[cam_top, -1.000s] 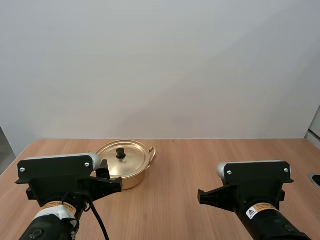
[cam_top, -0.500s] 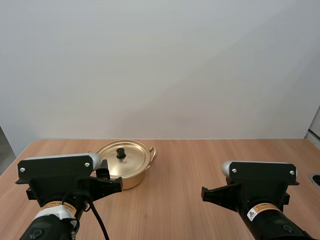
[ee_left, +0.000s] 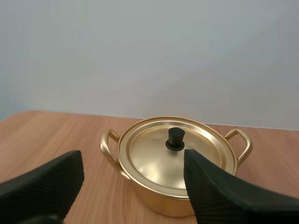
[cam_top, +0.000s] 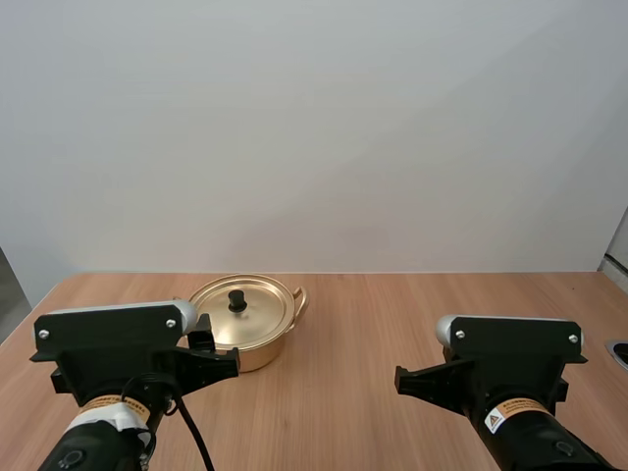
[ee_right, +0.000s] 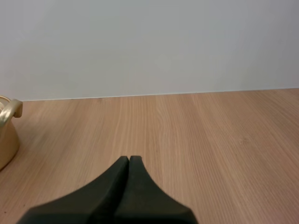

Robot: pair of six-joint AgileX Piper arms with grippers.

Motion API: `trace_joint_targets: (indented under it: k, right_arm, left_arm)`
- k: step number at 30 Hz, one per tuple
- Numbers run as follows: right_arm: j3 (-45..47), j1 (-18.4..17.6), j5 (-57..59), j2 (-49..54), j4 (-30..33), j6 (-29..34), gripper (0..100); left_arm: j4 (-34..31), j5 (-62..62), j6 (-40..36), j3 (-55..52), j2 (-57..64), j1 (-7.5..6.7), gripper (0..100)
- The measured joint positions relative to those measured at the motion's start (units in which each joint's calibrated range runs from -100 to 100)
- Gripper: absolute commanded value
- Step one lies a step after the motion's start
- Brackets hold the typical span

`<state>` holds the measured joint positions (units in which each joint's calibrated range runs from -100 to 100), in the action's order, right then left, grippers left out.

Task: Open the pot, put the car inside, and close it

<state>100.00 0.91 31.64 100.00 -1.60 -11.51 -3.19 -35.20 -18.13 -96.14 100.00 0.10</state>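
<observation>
A gold pot [cam_top: 247, 332] stands on the wooden table at the left, its lid [cam_top: 240, 310] on and a black knob [cam_top: 237, 300] in the lid's middle. In the left wrist view the pot [ee_left: 175, 179] sits just beyond my left gripper [ee_left: 133, 170], whose ribbed fingers [ee_left: 212, 189] stand wide apart with nothing between them. The knob [ee_left: 175, 139] lines up with the right edge of the gap. My right gripper [ee_right: 129, 161] lies shut as one dark wedge over bare table, with the pot's handle [ee_right: 10, 110] off to its side.
The table [cam_top: 392, 324] runs to a plain white wall at the back. A dark object [cam_top: 619, 351] sits at the table's right edge.
The right arm has shifted slightly to the right. The left arm and the pot have stayed where they were.
</observation>
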Motion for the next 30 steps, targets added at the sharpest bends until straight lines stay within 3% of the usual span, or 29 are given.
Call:
trace_joint_targets:
  k: [1,2,7,30]
  right_arm:
    - [0.00,0.00,0.00,0.00,0.00,0.00,0]
    - [0.00,0.00,0.00,0.00,0.00,0.00,0]
    - [0.00,0.00,0.00,0.00,0.00,0.00,0]
    - [0.00,0.00,0.00,0.00,-0.12,0.00,0]
  left_arm:
    - [0.00,0.00,0.00,0.00,0.00,0.00,100]
    - [0.00,0.00,-0.13,0.00,0.00,0.00,90]
    - [-0.12,0.00,-0.13,0.00,0.00,0.00,0]
    - [-0.12,1.17,0.06,0.00,0.00,0.00,0]
